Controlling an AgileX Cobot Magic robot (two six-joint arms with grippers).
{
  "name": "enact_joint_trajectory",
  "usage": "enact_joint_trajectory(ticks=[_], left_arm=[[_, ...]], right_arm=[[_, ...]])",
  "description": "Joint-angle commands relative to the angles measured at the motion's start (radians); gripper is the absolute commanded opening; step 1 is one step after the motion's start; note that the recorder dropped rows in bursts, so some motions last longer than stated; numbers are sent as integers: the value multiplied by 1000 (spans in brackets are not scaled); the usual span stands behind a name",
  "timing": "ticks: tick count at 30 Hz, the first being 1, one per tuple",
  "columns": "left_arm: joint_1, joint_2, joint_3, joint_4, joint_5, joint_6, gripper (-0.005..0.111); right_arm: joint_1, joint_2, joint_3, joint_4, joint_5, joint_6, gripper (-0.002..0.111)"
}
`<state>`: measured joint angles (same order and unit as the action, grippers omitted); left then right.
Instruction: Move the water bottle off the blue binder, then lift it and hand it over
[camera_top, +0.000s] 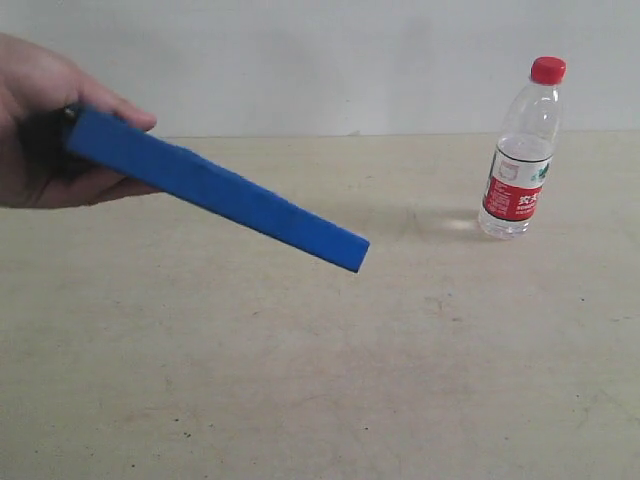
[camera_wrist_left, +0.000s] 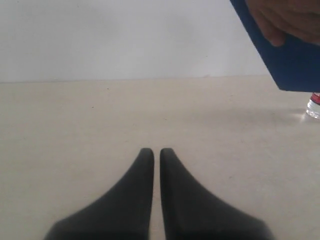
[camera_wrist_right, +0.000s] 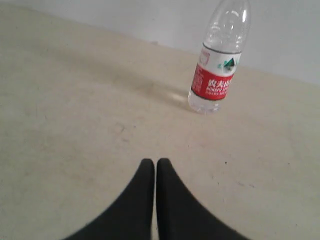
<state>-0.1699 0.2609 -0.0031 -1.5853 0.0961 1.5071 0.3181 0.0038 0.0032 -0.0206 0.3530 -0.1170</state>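
Note:
The water bottle (camera_top: 522, 150) stands upright on the beige table at the back right, red cap on top; the right wrist view shows the bottle (camera_wrist_right: 218, 60) ahead of my right gripper (camera_wrist_right: 155, 162), well apart from it. A human hand (camera_top: 40, 125) holds the blue binder (camera_top: 215, 187) tilted in the air at the left, clear of the table. In the left wrist view the binder (camera_wrist_left: 292, 60) hangs at the upper edge, far from my left gripper (camera_wrist_left: 156, 151). Both grippers are shut with nothing between the fingers. Neither gripper shows in the exterior view.
The beige table (camera_top: 320, 380) runs back to a white wall (camera_top: 300, 60). Only the bottle's base (camera_wrist_left: 313, 106) peeks out under the binder in the left wrist view. The person's fingers (camera_wrist_left: 280, 20) wrap over the binder's edge.

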Motion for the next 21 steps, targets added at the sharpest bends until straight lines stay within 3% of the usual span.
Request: enact_joint_trajectory(ticks=[1,3,7,10,15,18,21], left_arm=[[-2,2,3,3,6,-8,4],[-2,2,3,3,6,-8,4],[-2,-3,3,3,6,-8,4],[-2,-3,3,3,6,-8,4],[-2,-3,3,3,6,-8,4],[-2,-3,3,3,6,-8,4],[-2,-3,3,3,6,-8,4]], right_arm=[[0,-4,-3,-18,36,-23,0],[-19,-4,-3,-15,36,-23,0],[-197,-4,-3,188,21,-26,0],[-269,-4,-3,236,27,-84,0],[-258,-4,-3,53,118,-289,0],[-246,-4,-13,49,173,-266,0],[-239,-4,-17,49,120,-209,0]])
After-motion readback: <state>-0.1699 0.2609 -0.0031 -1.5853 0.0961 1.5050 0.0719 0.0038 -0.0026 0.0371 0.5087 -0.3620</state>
